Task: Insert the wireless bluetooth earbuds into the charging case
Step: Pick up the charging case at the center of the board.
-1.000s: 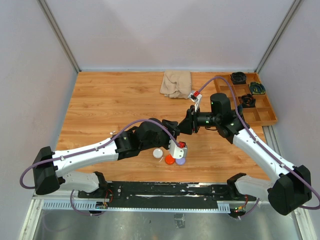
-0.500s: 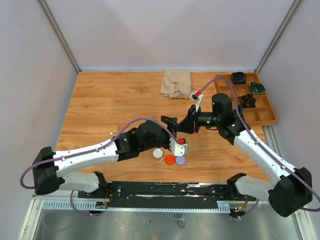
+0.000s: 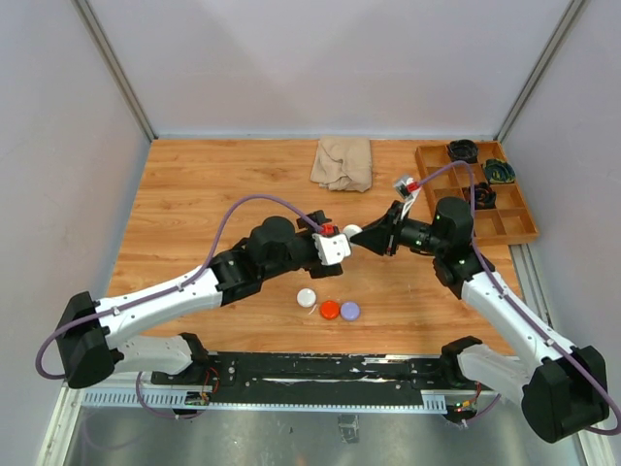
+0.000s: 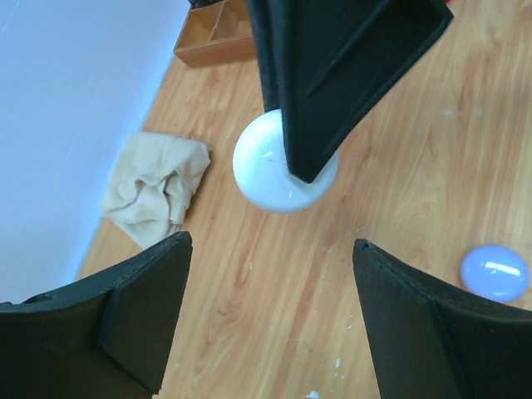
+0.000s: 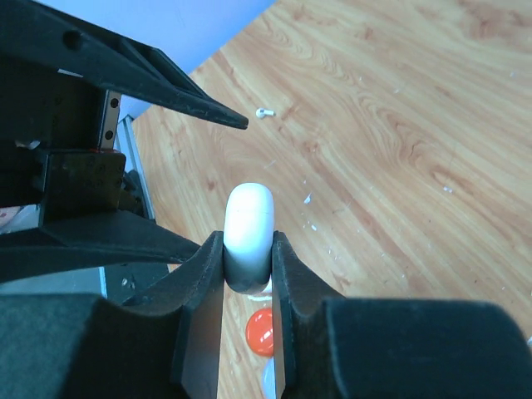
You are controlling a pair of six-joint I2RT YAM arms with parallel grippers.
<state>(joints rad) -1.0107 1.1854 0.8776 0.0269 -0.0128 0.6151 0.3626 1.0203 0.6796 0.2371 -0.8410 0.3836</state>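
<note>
- Along the table's [image 3: 194,194] near edge I see a white puck [image 3: 307,298], a red puck [image 3: 329,310] and a purple puck [image 3: 350,311].
- Mid-table, my right gripper [image 5: 248,249] pinches the white charging case [image 5: 249,218].
- My left gripper [image 4: 270,249] is spread wide, facing that case.
- A tiny white earbud [image 5: 264,111] lies on the wood, apart.
- A cloth [image 3: 343,162] sits at the far edge.

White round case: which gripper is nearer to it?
Right. The right gripper is clamped on the white round case; the left gripper, open, faces it across a gap.
</note>
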